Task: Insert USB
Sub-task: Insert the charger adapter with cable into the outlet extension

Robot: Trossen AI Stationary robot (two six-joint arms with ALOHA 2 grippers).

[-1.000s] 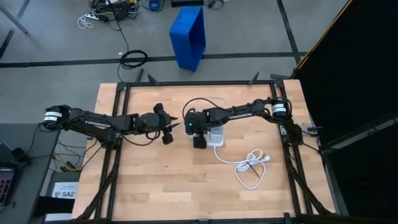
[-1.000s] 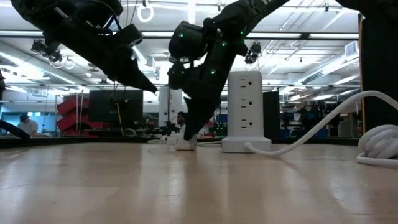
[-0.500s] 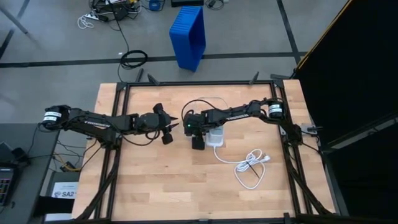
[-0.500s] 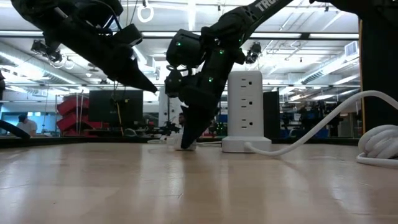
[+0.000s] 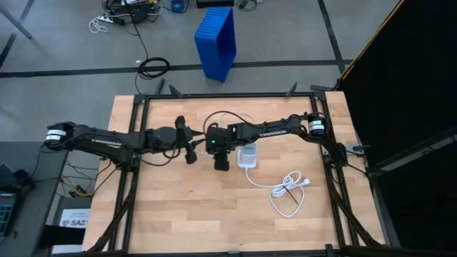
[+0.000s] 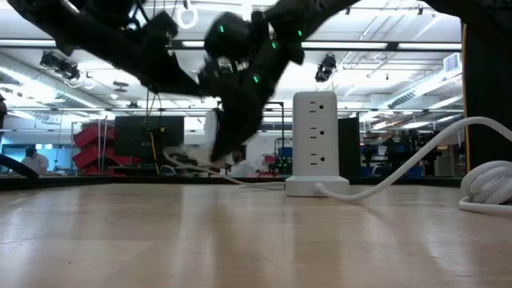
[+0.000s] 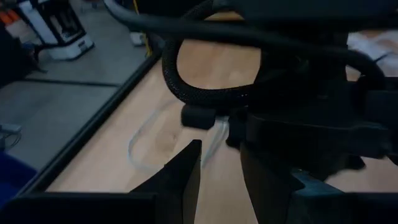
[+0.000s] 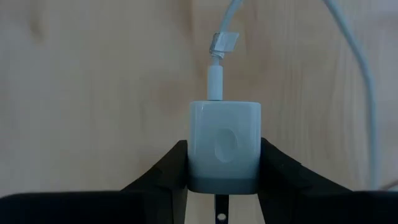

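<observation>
The right claw [image 8: 224, 180] clamps a white charger block [image 8: 224, 144] with the USB [image 8: 214, 78] plugged in; the left claw [image 7: 217, 171], slightly parted, hovers beside it.

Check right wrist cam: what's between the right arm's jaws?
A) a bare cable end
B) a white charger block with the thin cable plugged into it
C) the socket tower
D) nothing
B: the right gripper is shut on a white charger block, with the thin white cable plugged into its far end, above the wooden table.

socket block [image 5: 247, 155] just right of right claw [image 5: 221, 163].
</observation>
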